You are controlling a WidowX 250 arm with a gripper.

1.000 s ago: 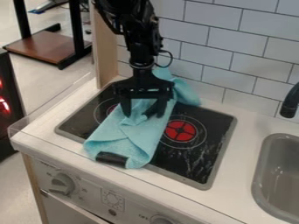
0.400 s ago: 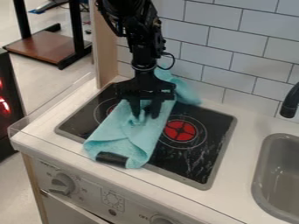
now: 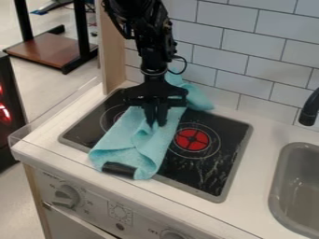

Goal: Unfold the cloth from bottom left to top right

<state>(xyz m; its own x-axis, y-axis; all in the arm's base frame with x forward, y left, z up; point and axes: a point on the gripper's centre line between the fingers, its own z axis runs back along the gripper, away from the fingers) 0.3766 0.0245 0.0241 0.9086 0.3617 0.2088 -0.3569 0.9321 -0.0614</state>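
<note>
The black gripper (image 3: 156,123) hangs over the upper middle of the light blue cloth (image 3: 128,144), its two fingers close together on a raised pinch of fabric. The cloth lies folded in a long strip across the left part of the black stovetop, running from the front edge up behind the gripper to the tiled wall. Overlapping layers show on its front half. A black patch (image 3: 118,170) is at its front end. The gripper covers part of the cloth's far half.
The stovetop (image 3: 215,170) has a red burner mark (image 3: 192,139) right of the cloth. A grey sink (image 3: 299,186) and black faucet (image 3: 309,109) are at the right. A wooden post (image 3: 113,51) and tiled wall (image 3: 249,56) stand behind.
The gripper's fingers have come together from a wide spread, gathering a ridge of cloth between them. The gripper has stayed in place.
</note>
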